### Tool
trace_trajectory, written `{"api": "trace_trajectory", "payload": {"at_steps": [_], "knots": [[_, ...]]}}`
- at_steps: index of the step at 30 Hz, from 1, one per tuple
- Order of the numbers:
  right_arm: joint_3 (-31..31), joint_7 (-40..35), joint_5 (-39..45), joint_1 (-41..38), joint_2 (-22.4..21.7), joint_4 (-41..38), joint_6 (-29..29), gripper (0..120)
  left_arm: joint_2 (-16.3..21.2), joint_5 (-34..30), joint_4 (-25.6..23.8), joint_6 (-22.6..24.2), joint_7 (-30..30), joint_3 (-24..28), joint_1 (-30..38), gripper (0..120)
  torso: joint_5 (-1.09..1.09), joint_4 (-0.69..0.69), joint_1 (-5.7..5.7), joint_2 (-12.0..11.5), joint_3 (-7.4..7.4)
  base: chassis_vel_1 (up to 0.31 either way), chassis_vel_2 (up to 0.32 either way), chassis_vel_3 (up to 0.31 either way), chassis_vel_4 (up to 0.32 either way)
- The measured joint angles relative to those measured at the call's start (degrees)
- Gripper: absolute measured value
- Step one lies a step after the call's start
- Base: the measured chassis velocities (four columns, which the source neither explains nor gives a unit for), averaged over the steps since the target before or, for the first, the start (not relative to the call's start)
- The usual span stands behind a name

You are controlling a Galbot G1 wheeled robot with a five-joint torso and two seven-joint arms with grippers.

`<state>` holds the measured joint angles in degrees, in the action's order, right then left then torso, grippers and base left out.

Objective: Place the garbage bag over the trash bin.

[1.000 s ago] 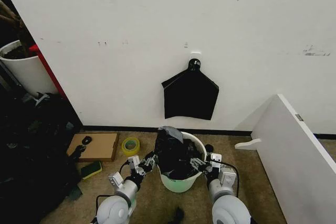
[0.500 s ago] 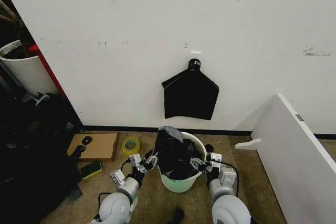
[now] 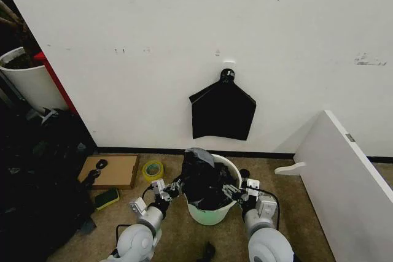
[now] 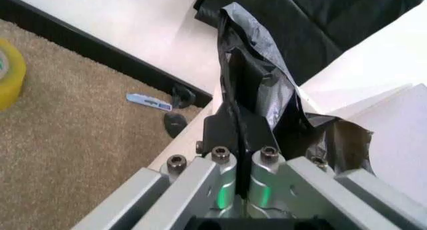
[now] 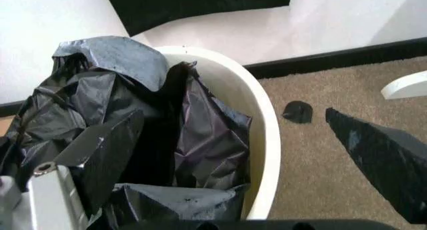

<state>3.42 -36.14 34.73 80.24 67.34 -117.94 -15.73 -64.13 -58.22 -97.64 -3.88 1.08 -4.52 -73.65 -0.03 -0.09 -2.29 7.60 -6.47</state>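
The bag (image 3: 201,179) is thin, crinkled film: light, floppy and slippery, likely to slide free unless pinched at its hem. It sits bunched inside the bin (image 3: 212,213), one flap rising above the rim. The left gripper (image 4: 241,140), at the bin's left rim, has its jaws closed flat on a fold of that flap. The right gripper (image 3: 236,193), at the right rim, has jaws spread, one inside the bag, gripping nothing. Since a second ago, the left arm has drawn slightly closer to the bin; the bag looks unchanged.

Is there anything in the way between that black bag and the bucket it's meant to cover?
Nothing visible. The garbage bag already sits bunched in the trash bin, gripped by the left gripper, with the right gripper at the other side.
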Motion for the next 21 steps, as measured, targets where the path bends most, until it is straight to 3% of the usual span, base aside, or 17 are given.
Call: {"api": "trace_trajectory", "payload": {"at_steps": [14,21], "knots": [[0.1,0.0,-0.1,-0.1,0.0,0.1,0.0,100,2.2,0.4,-1.8,-1.4,0.0,-2.9,-3.7,0,0.00,0.01,0.00,0.0,0.00,0.000,0.000,0.000,0.000],[0.1,-0.1,-0.1,0.0,0.0,-0.3,0.1,100,1.1,1.4,1.5,-1.5,0.3,-2.1,-2.0,0,0.00,-0.01,0.00,0.0,0.00,0.000,0.000,0.000,0.000]]}}
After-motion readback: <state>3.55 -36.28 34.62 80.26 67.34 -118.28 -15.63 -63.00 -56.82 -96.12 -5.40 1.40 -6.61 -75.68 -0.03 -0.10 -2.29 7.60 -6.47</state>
